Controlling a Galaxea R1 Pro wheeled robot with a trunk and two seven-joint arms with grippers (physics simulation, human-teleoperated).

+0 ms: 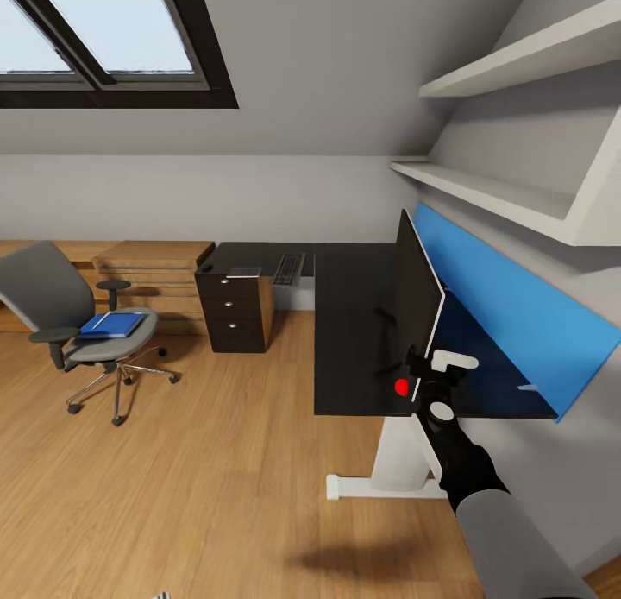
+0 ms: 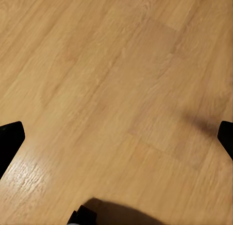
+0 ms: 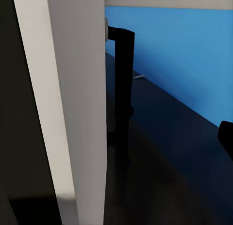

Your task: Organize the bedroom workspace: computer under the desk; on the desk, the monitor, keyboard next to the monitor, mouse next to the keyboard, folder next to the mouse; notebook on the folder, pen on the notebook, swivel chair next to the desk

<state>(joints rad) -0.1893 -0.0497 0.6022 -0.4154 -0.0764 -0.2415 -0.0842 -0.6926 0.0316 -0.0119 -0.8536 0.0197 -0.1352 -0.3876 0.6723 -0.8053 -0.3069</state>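
Right hand [image 1: 424, 376] clamped on our monitor [image 1: 420, 299] corner at the surface [image 1: 354, 340] near edge | left hand [image 2: 116, 137] open, empty | risk: monitor tips floorward

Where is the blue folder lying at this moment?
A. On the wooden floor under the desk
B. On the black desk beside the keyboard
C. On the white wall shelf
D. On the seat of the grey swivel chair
D: in the head view the blue folder lies flat on the seat of the swivel chair, which stands on the floor well apart from the desk.
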